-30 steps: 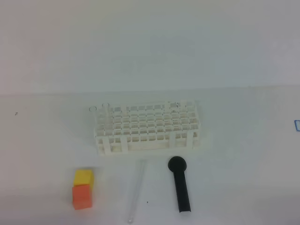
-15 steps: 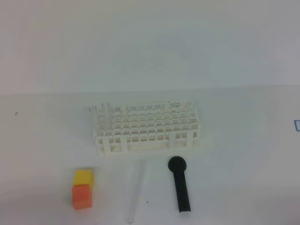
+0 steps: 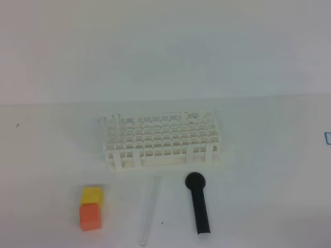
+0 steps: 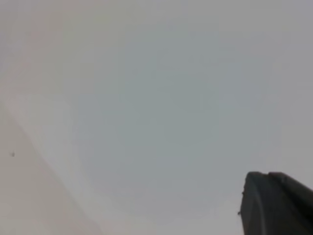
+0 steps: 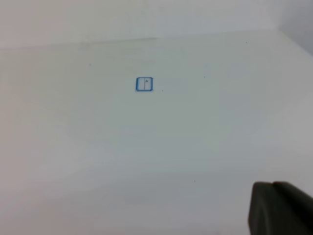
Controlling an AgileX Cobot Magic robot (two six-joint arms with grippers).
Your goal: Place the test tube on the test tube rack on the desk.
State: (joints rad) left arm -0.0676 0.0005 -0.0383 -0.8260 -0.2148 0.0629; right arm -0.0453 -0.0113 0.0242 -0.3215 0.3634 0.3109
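White matte table (image 3: 269,170) fills the overhead frame, pale wall behind. White plastic grid test tube rack (image 3: 161,139) stands at centre. Clear thin glass test tube (image 3: 150,211) lies flat on the table just below the rack, lower centre, between a black round-headed tool (image 3: 198,204) to its right and an orange foam cube (image 3: 89,216) touching a yellow cube (image 3: 92,196) lower left. Small blue square mark (image 5: 144,84) on the table in right wrist view. Left hand (image 4: 276,203) and right hand (image 5: 281,208) show only as dark corners, both closed together, holding nothing
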